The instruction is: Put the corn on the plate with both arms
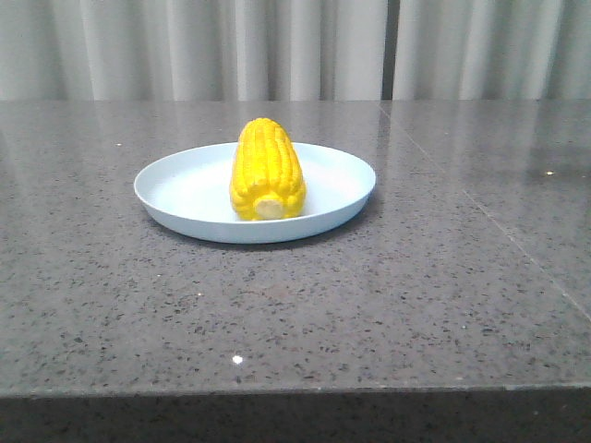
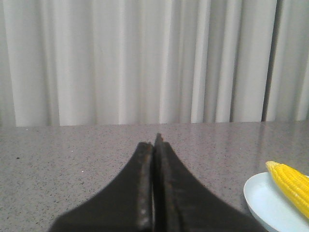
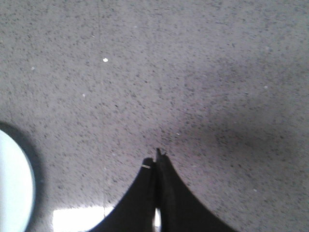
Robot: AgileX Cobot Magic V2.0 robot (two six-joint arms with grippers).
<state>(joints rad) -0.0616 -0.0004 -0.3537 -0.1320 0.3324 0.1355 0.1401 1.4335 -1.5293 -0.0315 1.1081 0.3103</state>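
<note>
The yellow corn [image 1: 266, 170] lies on the pale blue plate [image 1: 175, 189] in the middle of the grey stone table, its pale stub end toward the front. No gripper shows in the front view. In the left wrist view my left gripper [image 2: 154, 142] is shut and empty above the table, with the plate [image 2: 263, 200] and the corn's tip [image 2: 292, 186] off to one side. In the right wrist view my right gripper [image 3: 157, 158] is shut and empty over bare table, and the plate's rim [image 3: 14, 188] shows at the picture's edge.
The speckled grey table [image 1: 416, 295] has a front edge near the bottom of the front view. A pale curtain [image 1: 295, 46] hangs behind the table's far edge.
</note>
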